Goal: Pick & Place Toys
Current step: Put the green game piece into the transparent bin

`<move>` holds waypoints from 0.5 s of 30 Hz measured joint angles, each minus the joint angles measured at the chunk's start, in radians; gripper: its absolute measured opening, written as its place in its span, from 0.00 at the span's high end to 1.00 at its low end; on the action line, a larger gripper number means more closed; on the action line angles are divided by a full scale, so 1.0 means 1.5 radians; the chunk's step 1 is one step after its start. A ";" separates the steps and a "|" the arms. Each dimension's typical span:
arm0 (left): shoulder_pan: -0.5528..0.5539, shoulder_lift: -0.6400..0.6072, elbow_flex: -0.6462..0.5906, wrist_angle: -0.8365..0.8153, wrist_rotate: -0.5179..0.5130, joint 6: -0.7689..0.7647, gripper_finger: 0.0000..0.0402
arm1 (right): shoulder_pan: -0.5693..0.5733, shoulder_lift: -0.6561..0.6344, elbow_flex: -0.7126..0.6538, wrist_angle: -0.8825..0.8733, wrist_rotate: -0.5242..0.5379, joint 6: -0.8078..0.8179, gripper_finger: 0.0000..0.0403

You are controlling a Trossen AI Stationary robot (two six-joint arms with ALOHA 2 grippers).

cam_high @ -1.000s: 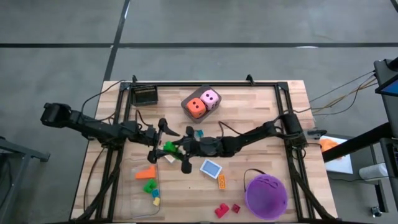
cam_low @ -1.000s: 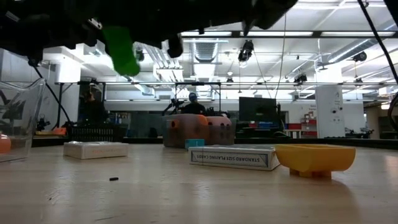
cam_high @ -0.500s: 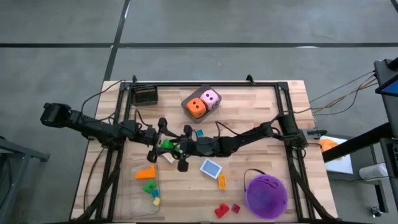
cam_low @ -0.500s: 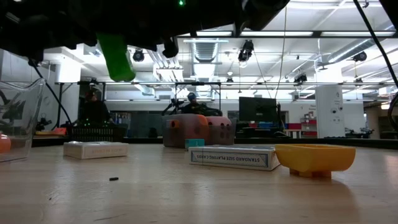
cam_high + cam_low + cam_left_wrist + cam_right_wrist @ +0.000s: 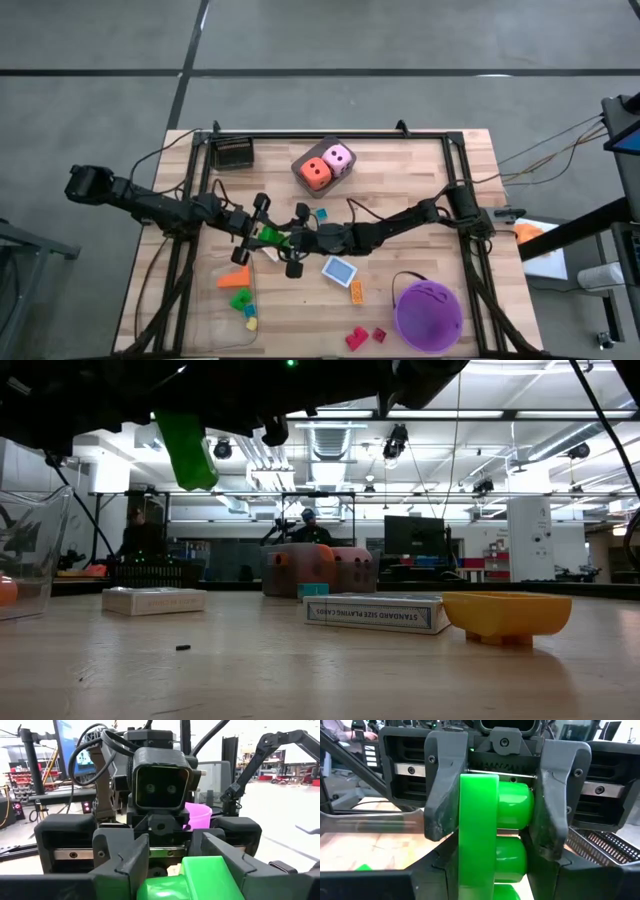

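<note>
From high above, the two arms meet over the middle of the tabletop (image 5: 420, 170). The left hand (image 5: 263, 234) and the right hand (image 5: 282, 240) point at each other. The green brick (image 5: 271, 236) is a small bright spot between them. This view also shows the orange dice (image 5: 316, 173) and the pink dice (image 5: 339, 157) side by side at the far edge. The purple bucket (image 5: 428, 313) stands at the near right and the clear tray (image 5: 225, 300) at the near left.

The low view shows that the green brick (image 5: 187, 448) is up in the air, well above the wood. The hands are only dark shapes along the top. A box of playing cards (image 5: 377, 611) lies flat, with a yellow-orange brick (image 5: 505, 615) just to its right.

The left wrist view is very close. The left hand's own fingers (image 5: 122, 862) sit on both sides of the green brick (image 5: 200, 880). The purple bucket (image 5: 202, 816) peeks out behind the right arm.

The right wrist view shows the grip best. The left hand's fingers (image 5: 442, 785) are pinching the green brick (image 5: 490, 830) from both sides. The brick runs down between the right hand's own dark fingers, which pinch it too.
</note>
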State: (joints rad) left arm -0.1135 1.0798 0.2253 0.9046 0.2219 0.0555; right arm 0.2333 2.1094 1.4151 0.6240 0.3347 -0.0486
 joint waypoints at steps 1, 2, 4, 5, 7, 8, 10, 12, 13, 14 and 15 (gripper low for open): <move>0.000 0.000 0.000 -0.001 0.000 0.000 0.59 | 0.000 0.000 0.000 0.000 0.000 0.000 0.61; 0.000 0.000 0.000 -0.002 0.000 -0.001 0.59 | 0.000 0.000 0.000 0.000 0.000 0.000 0.61; 0.000 0.000 0.000 -0.002 0.001 -0.002 0.59 | 0.000 0.000 0.000 -0.003 -0.003 0.000 0.61; 0.000 -0.003 0.000 -0.005 0.002 -0.004 0.59 | 0.000 0.000 0.000 -0.005 -0.005 0.003 0.59; 0.000 -0.012 -0.001 -0.017 0.015 -0.008 0.60 | 0.000 0.000 0.000 -0.013 -0.025 0.012 0.49; -0.001 -0.019 -0.001 -0.024 0.021 -0.010 0.60 | 0.001 0.000 0.000 -0.013 -0.033 0.014 0.42; -0.001 -0.037 -0.003 -0.049 0.026 -0.015 0.60 | 0.005 -0.002 -0.007 -0.013 -0.036 0.017 0.29; -0.001 -0.058 -0.003 -0.076 0.025 -0.020 0.60 | 0.008 -0.004 -0.012 -0.016 -0.035 0.017 0.18; -0.001 -0.071 -0.003 -0.095 0.021 -0.020 0.60 | 0.010 -0.005 -0.016 -0.015 -0.035 0.017 0.13; -0.001 -0.084 -0.004 -0.114 0.020 -0.021 0.60 | 0.013 -0.006 -0.020 -0.015 -0.034 0.017 0.10; -0.001 -0.098 -0.004 -0.136 0.019 -0.022 0.60 | 0.016 -0.007 -0.023 -0.014 -0.037 0.016 0.07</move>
State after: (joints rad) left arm -0.1143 0.9326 0.2194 0.7012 0.2501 0.0219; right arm 0.2578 2.0996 1.3803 0.6025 0.2796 -0.0254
